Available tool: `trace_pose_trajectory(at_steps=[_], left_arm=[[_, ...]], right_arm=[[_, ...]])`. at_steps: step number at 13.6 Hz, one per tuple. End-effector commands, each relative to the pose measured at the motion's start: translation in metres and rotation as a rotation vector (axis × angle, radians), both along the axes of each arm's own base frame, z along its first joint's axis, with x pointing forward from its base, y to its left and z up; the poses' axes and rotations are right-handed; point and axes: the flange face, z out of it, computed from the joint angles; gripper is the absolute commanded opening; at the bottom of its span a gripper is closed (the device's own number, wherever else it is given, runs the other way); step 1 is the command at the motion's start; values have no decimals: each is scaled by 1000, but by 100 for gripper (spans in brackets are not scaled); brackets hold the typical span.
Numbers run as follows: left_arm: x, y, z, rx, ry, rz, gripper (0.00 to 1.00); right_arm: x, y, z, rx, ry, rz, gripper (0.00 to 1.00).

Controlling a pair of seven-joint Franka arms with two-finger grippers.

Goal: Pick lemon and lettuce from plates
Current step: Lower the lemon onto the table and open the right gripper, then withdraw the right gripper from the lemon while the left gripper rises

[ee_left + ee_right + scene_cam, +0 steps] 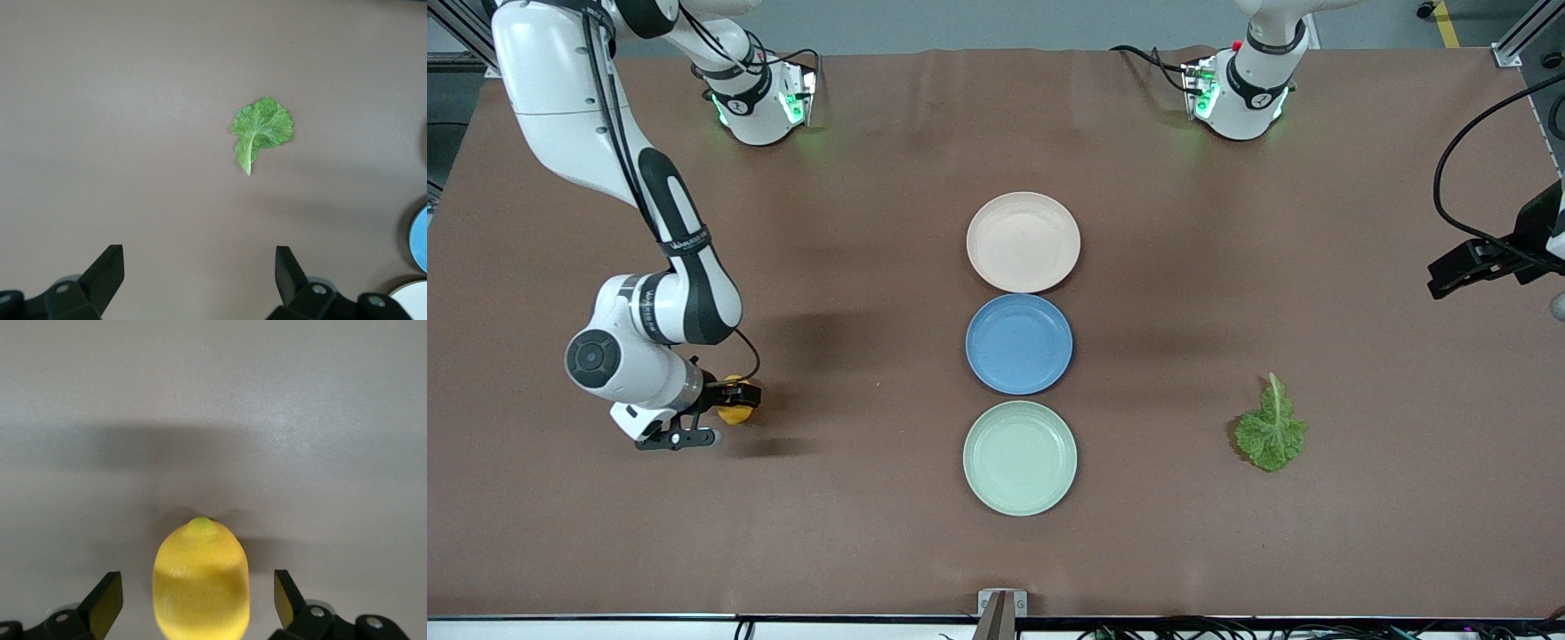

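The lemon [737, 404] lies on the brown table toward the right arm's end, off the plates. My right gripper [732, 402] is low around it, open, with a gap between the lemon [201, 580] and each finger [107, 603]. The lettuce [1272, 432] lies flat on the table toward the left arm's end, also off the plates. My left gripper [1451, 272] is up in the air at the table's edge, open and empty, with the lettuce [261, 130] ahead of it. The beige-pink plate [1023, 242] and the mint green plate [1020, 458] are empty.
A blue plate [1019, 343] sits empty between the two other plates in a row down the table's middle. Its rim [421, 237] shows in the left wrist view. A black cable [1467, 133] hangs by the left arm.
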Motion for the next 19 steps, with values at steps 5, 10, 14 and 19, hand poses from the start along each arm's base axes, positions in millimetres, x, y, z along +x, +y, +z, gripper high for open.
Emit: trace_pose_trajectory(at_steps=[5, 10, 14, 19], left_arm=[[1, -3, 1, -21, 15, 7, 100], [2, -9, -4, -32, 28, -15, 100], [7, -6, -14, -35, 43, -12, 100], [7, -11, -12, -33, 38, -15, 100]], right_arm=[[5, -51, 114, 37, 59, -54, 100], [-16, -84, 217, -32, 131, -57, 100], [-29, -98, 269, -40, 156, -59, 100], [-29, -120, 302, -39, 98, -71, 100]])
